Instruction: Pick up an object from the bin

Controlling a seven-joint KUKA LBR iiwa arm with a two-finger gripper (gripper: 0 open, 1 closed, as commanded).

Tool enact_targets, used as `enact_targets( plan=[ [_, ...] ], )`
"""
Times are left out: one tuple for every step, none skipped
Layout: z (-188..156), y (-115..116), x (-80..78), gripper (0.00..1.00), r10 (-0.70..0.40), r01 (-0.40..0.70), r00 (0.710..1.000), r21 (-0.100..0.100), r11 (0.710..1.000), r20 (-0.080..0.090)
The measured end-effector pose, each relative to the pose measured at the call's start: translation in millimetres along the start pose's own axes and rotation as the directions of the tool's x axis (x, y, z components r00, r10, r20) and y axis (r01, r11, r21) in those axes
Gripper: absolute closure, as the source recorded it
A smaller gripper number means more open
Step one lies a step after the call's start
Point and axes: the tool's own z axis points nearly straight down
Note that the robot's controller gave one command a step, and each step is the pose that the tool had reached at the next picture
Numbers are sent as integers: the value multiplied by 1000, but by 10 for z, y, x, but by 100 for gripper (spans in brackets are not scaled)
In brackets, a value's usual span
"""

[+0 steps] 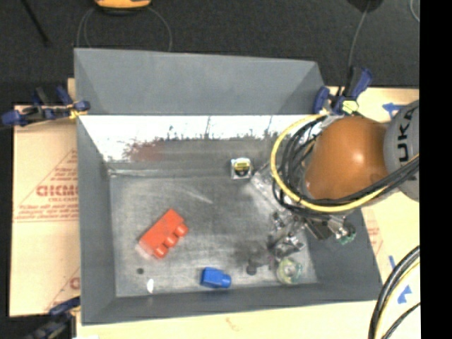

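The gripper (286, 244) is hanging low in the bin (99, 189), well to the right of the red studded block (164, 234). It is hovering just above a small, pale greenish round thing (289, 270). I cannot tell whether it is open or closed, as the robot's cables are crowding that spot. Nothing is looking lifted. The block, the blue piece (215, 279) just below and right of it, and the greenish thing all seem to be resting on the floor, so the grasp and lift are probably still waiting.
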Motion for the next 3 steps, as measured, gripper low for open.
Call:
enact_targets(
  plan=[
    [-18,-11,-10,0,1,-1,1000,3,1000,4],
    [762,-204,-137,0,67,-67,998,-2,998,7],
    [760,-227,-129,100,62,-62,998,8,998,13]
  ],
)
